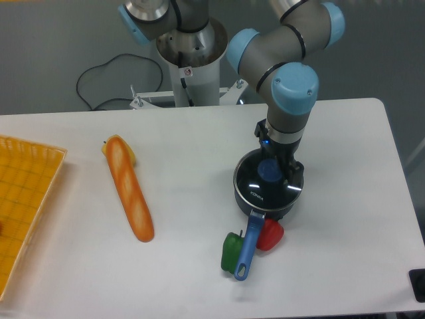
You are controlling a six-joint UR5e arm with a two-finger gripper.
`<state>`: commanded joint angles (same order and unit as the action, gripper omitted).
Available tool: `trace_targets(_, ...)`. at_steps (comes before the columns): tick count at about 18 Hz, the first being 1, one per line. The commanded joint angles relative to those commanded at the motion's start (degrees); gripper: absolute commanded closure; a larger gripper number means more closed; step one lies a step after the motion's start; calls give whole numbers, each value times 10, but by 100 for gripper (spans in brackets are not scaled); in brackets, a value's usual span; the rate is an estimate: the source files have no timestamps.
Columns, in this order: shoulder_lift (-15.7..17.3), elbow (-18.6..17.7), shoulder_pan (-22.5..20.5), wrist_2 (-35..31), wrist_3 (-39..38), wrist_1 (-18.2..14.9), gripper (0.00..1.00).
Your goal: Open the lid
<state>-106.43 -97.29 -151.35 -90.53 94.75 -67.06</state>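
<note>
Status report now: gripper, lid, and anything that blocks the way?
Gripper over the blue knob, open or shut unclear. Lid sits on the pot, not lifted. Nothing blocks above; peppers lie by the pot handle.

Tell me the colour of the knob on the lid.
Blue. The knob sits at the centre of the dark glass lid, seen in the fixed camera view.

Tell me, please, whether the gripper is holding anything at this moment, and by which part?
It cannot be told. The gripper sits over the lid, right beside its blue knob, but the fingers' closure is not visible. The lid lies on the pot.
</note>
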Motion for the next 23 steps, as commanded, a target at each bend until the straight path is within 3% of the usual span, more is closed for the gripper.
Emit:
trace_targets(4, -1, -2, 0, 0, 1, 3, 0)
trace_targets(8, -2, -14, 1, 0, 0, 25, 0)
trace_targets(20, -8, -18, 2, -1, 0, 29, 0)
trace_targets(23, -11, -21, 15, -9, -2, 44, 0)
